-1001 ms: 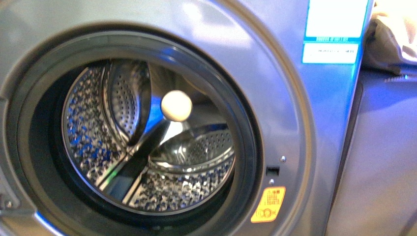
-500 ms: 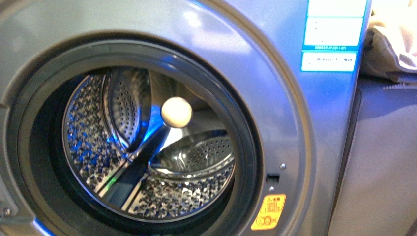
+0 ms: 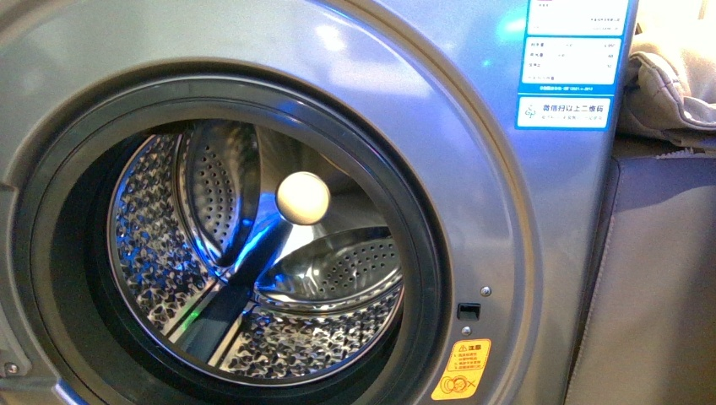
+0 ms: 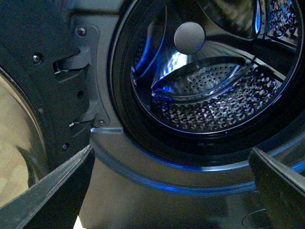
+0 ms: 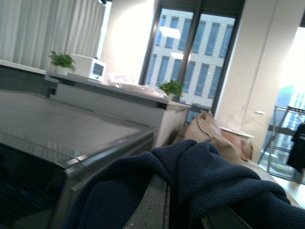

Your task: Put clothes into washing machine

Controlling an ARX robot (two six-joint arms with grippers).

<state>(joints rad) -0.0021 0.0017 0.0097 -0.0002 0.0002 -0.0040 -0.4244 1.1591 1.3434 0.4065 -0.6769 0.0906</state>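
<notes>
Door open on the washing machine [image 3: 523, 253]: one drum [image 3: 279, 333], holding only steel paddles and a pale hub [image 3: 303, 198]. Outside it, one navy bundle of clothes [image 5: 209, 181], draped over and gripped by the right gripper [image 5: 190, 214]. Left gripper [image 4: 167, 200] spread wide below the porthole. Labels [image 3: 570, 76] lower and sharper than a second ago.

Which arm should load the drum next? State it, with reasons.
Right. The right pincer already grips the navy garment, which drapes over it. The left pincer hangs open and empty, facing the steel drum, which holds no clothes yet.
</notes>
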